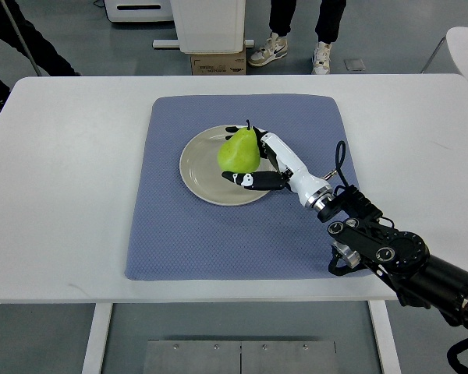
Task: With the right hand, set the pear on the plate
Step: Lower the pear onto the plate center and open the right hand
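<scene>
From my remote station, I saw a smooth, waxy green pear (239, 151), a matt beige plate (196, 167), a textured blue cloth mat (179, 234) and a glossy white plastic right hand (274, 162).

Right arm (390, 253) reaches in from lower right — right hand (269, 164) extended, fingers (249, 180) curled in grasp.
</scene>
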### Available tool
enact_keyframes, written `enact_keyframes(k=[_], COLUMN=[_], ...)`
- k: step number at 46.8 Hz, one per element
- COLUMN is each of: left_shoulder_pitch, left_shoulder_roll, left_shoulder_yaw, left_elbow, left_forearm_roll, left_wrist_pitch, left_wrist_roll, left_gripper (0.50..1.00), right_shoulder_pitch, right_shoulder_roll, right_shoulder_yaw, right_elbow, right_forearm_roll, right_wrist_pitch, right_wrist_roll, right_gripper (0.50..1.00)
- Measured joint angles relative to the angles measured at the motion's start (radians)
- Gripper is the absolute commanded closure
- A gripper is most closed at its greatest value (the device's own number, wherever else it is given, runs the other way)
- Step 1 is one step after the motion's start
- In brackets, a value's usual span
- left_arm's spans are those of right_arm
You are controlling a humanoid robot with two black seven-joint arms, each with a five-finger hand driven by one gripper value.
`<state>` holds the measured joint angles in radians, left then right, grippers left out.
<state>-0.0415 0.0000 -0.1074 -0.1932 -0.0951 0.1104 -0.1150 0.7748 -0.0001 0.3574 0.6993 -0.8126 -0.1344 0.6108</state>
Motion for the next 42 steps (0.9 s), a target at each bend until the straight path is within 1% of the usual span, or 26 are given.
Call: enact_keyframes(k=[6,13,25,26,27,30,32,33,35,42], left_shoulder_pitch=[0.0,0.0,0.0,0.0,0.0,0.0,0.0,0.0,0.0,0.0], left_shoulder_roll=[0.0,0.0,0.0,0.0,0.0,0.0,0.0,0.0,0.0,0.0], left_shoulder_yaw=[0.0,0.0,0.0,0.0,0.0,0.0,0.0,0.0,0.0,0.0], left_elbow=[0.0,0.0,0.0,0.0,0.0,0.0,0.0,0.0,0.0,0.0], left_forearm_roll=[0.0,0.0,0.0,0.0,0.0,0.0,0.0,0.0,0.0,0.0], left_wrist_pitch=[0.0,0.0,0.0,0.0,0.0,0.0,0.0,0.0,0.0,0.0], left_wrist_roll=[0.0,0.0,0.0,0.0,0.0,0.0,0.0,0.0,0.0,0.0], left_gripper=[0.5,0.5,0.5,0.5,0.5,0.5,0.5,0.5,0.5,0.5], right_shoulder_pitch=[-0.001,-0.002,-0.007,-0.009,-0.009,-0.009,-0.009,-0.009,-0.009,-0.01], right_shoulder_roll=[0.0,0.0,0.0,0.0,0.0,0.0,0.0,0.0,0.0,0.0], right_shoulder_yaw=[0.0,0.0,-0.002,-0.002,-0.002,-0.002,-0.002,-0.002,-0.002,-0.001], right_elbow=[-0.002,-0.005,-0.005,-0.005,-0.005,-0.005,-0.005,-0.005,-0.005,-0.005], right_forearm_roll=[0.001,0.001,0.002,0.003,0.003,0.003,0.003,0.003,0.003,0.005], right_wrist_pitch=[-0.002,-0.003,-0.002,-0.002,-0.002,-0.002,-0.002,-0.002,-0.002,-0.002], right_wrist_roll=[-0.001,-0.036,-0.05,-0.052,-0.053,-0.057,-0.059,-0.059,-0.061,-0.061], right_gripper=[1.0,1.0,1.0,0.98,0.936,0.758,0.656,0.63,0.601,0.534])
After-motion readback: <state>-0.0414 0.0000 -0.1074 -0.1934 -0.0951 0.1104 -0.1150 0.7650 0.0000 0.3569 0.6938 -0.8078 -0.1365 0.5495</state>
